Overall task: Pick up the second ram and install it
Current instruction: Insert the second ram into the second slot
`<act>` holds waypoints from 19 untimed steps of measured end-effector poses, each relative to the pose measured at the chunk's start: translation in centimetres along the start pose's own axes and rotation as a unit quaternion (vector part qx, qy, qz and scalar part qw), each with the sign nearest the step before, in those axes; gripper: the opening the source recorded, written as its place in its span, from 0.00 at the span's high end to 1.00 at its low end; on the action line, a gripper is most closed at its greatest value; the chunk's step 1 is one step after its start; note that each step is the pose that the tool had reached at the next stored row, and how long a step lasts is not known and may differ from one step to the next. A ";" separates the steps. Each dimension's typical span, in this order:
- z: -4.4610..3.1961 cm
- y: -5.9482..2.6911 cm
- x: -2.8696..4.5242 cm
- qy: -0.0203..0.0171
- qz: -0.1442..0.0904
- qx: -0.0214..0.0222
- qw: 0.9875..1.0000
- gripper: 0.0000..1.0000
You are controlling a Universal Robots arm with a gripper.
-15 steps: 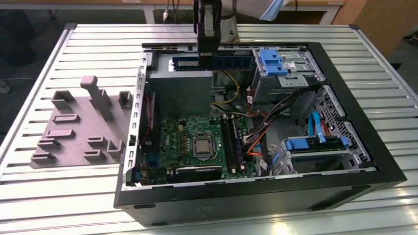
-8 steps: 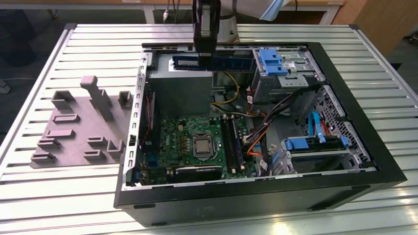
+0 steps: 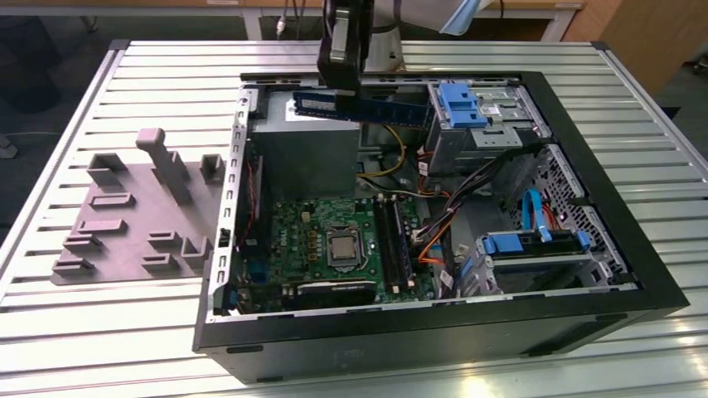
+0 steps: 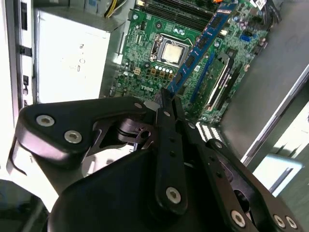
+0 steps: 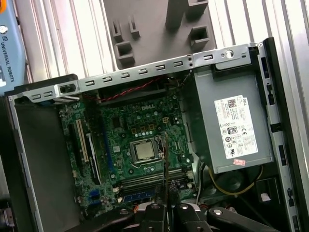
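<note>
The second ram [image 3: 382, 110] is a long blue stick with black chips. It hangs level above the rear of the open computer case [image 3: 619, 290], over the grey power supply [image 3: 310, 153]. My gripper [image 3: 341, 98] is shut on the stick near its middle. In the second wrist view the ram [image 4: 200, 43] juts out from the closed fingers [image 4: 170, 140] over the green motherboard [image 4: 145, 72]. Edge-on in the first wrist view, the ram [image 5: 165, 166] is a thin line above the gripper [image 5: 166, 207]. The black memory slots [image 3: 393, 240] lie beside the processor [image 3: 343, 247], well below the stick.
A grey fixture [image 3: 133, 211] with raised blocks lies on the slatted table [image 3: 111, 332] at the exterior view's left. Blue drive-bay brackets [image 3: 459, 104] and bundled cables [image 3: 443, 224] crowd the case at the exterior view's right. The power supply [image 5: 231, 125] sits beside the motherboard [image 5: 120, 145].
</note>
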State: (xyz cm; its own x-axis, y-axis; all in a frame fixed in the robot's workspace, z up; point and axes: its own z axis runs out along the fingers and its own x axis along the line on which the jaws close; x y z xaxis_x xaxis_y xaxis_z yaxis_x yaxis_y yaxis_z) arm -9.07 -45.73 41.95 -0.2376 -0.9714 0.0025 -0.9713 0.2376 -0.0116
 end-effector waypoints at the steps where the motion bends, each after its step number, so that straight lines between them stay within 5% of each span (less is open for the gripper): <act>1: 0.01 0.00 -0.02 0.000 0.006 0.000 1.000 0.86; 6: 0.04 0.01 -0.02 0.000 0.030 0.000 1.000 0.86; 19: 0.04 0.01 -0.03 0.000 0.030 0.000 1.000 0.86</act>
State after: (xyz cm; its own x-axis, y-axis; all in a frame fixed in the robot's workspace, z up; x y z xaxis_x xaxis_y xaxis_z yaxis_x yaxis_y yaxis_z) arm -9.07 -45.70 41.91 -0.2961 -0.9552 0.0026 -0.9551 0.2960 -0.0117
